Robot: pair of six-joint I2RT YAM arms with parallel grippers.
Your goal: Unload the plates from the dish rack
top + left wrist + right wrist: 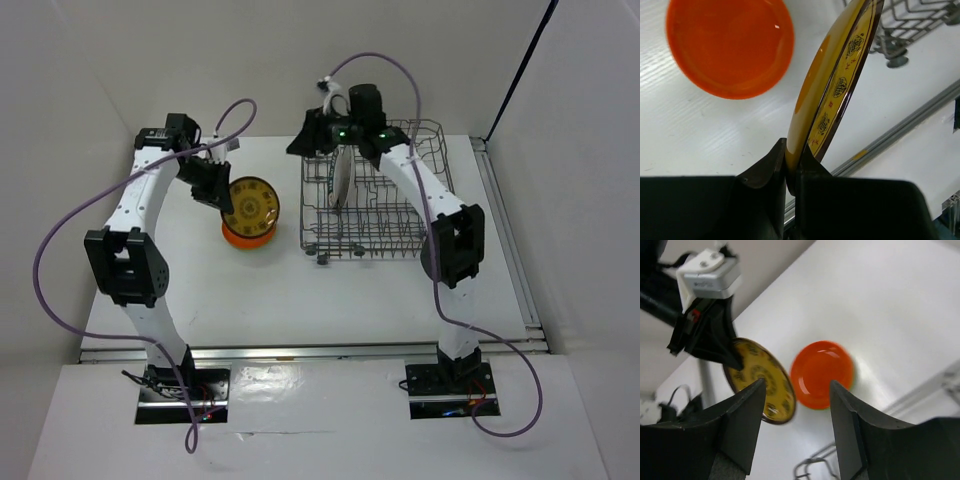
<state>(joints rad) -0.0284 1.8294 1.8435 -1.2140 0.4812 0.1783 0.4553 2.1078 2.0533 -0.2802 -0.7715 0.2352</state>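
Found the flat white table (250,300) filling the middle of the overhead view. Saw the large rectangular grey metal wire dish rack (385,215) standing on it right of centre, with upright tines inside and a small wheel under its near-left corner. Caught a corner of the dish rack (910,20) at the upper right of the left wrist view.

Traced the white-and-black left arm (135,205) up the left side of the overhead view, and the right arm (420,185) up across the rack.

Spotted the round orange plate (250,238) lying flat on the table just left of the rack. Saw the orange plate (730,45) at the upper left of the left wrist view, and the orange plate (820,375) mid-frame in the right wrist view.

Saw the round golden-brown patterned plate (250,207) held off the table and tilted on edge. From overhead, saw it overlapping the orange plate's far side. Found the golden-brown patterned plate (840,85) clear of the orange one in the left wrist view.

Made out a thin pale plate (341,180) standing on edge among the tines at the rack's far left. Could not tell its pattern.

Found the left claw (792,160) clamped on the golden-brown plate's rim, one black finger on each face. Found the right claw (797,385) over the rack above the pale plate, fingers spread apart with nothing between them.
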